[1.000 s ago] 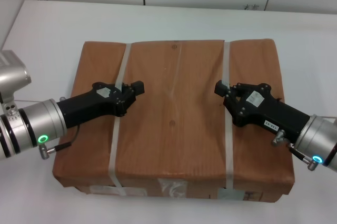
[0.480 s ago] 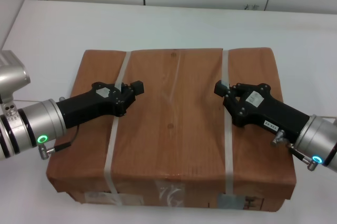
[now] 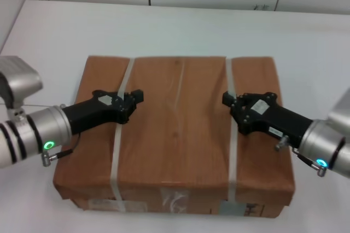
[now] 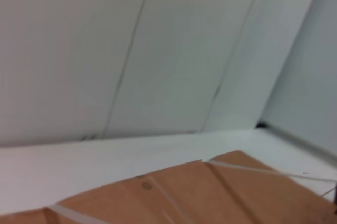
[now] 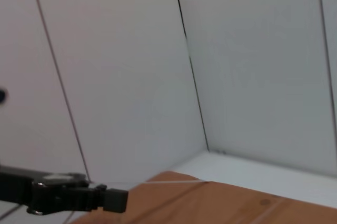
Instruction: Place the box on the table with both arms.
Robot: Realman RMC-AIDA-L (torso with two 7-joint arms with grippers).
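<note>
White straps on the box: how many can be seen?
2. One strap crosses the box on the robot's left, under the left pincer; the other crosses on the right, under the right pincer. None appears hidden.

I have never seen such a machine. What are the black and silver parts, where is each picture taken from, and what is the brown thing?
This is a robot with two arms. The head picture looks down from its head: the left claw and the right claw each sit at a white strap on the box, a flat brown cardboard box over the white table. Whether the fingers grip the straps is unclear. The other two pictures come from cameras on the wrists: they show the box top, the wall, and, in the right wrist picture, the left claw.
</note>
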